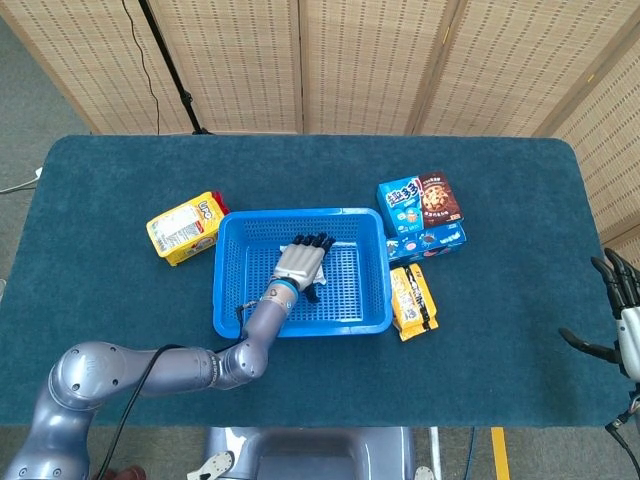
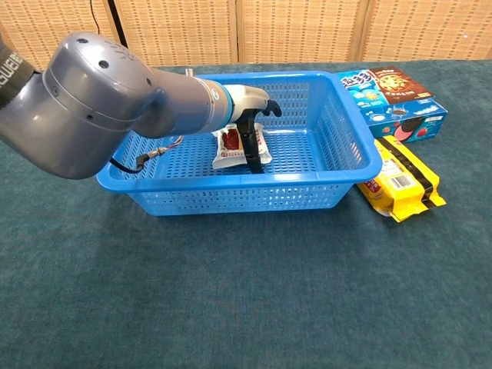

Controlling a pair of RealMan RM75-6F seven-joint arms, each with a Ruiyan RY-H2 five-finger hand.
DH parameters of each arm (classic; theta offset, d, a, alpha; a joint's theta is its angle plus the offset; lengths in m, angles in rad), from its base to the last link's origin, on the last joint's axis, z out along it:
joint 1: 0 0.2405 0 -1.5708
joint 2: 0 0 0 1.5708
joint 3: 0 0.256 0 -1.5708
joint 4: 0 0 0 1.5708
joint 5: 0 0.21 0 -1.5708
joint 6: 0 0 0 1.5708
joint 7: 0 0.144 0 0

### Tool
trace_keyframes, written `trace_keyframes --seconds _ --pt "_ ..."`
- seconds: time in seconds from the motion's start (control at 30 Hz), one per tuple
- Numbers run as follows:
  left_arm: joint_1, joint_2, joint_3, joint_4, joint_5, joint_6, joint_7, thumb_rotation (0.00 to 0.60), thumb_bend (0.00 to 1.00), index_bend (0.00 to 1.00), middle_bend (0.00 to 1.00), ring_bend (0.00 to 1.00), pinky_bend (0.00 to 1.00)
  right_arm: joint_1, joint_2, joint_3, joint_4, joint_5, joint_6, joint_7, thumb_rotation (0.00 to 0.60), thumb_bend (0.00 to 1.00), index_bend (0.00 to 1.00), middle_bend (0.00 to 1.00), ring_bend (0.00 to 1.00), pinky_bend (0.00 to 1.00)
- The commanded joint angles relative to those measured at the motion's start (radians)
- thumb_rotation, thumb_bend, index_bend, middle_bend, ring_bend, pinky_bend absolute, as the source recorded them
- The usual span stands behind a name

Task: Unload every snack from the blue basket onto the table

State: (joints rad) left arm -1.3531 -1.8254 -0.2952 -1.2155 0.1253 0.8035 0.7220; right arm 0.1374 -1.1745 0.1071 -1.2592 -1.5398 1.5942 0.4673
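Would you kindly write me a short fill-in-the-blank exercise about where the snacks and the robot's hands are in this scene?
1. The only snack left inside the blue plastic basket is a small ____ packet.
2. The hand reaching into the basket and touching that packet is the robot's ____ hand.
3. The yellow bag with a black band lies on the teal table just outside the basket's ____ side in the head view.
4. The right hand holds ____.

Missing words: white; left; right; nothing

Basket [image 1: 225, 290] mid-table [image 1: 110, 300], one packet [image 2: 231, 146] inside.
Bag [image 1: 184, 226] lies left of it; boxes [image 1: 420, 212] and pouch [image 1: 412, 300] lie right.
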Motion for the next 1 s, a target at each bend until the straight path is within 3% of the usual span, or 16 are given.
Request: trace_keyframes --seconds 0.03,0.23,0.6,0.83,1.0 --pt "-0.005 -0.01 -0.005 0.014 -0.014 0.008 0.004 0.6 0.01 0.0 0.0 0.01 0.15 0.0 0.0 0.0 0.001 -0.001 -0.002 0.003 0.6 0.0 0.04 0.0 0.0 0.08" --pt "-0.015 -0.033 -0.005 0.046 -0.053 0.025 0.038 0.6 0.06 0.11 0.03 0.14 0.36 -0.001 0.001 0.002 0.001 -0.003 -0.004 0.009 0.6 0.0 0.04 0.0 0.0 0.08" --pt "0.008 -0.054 -0.027 0.047 0.012 0.092 0.019 0.6 0.22 0.41 0.3 0.35 0.54 -0.004 0.002 0.009 0.003 0.0 -0.001 0.017 0.6 0.0 0.04 0.0 0.0 0.08" --pt "0.057 0.015 -0.065 -0.069 0.084 0.12 -0.037 0.6 0.24 0.46 0.33 0.36 0.54 -0.006 0.004 0.01 0.0 -0.003 -0.001 0.018 0.6 0.0 0.04 0.0 0.0 0.08" --pt "0.126 0.155 -0.124 -0.259 0.145 0.127 -0.123 0.6 0.24 0.46 0.33 0.36 0.54 -0.007 0.006 0.009 -0.006 -0.006 0.001 0.015 0.6 0.0 0.04 0.0 0.0 0.08"
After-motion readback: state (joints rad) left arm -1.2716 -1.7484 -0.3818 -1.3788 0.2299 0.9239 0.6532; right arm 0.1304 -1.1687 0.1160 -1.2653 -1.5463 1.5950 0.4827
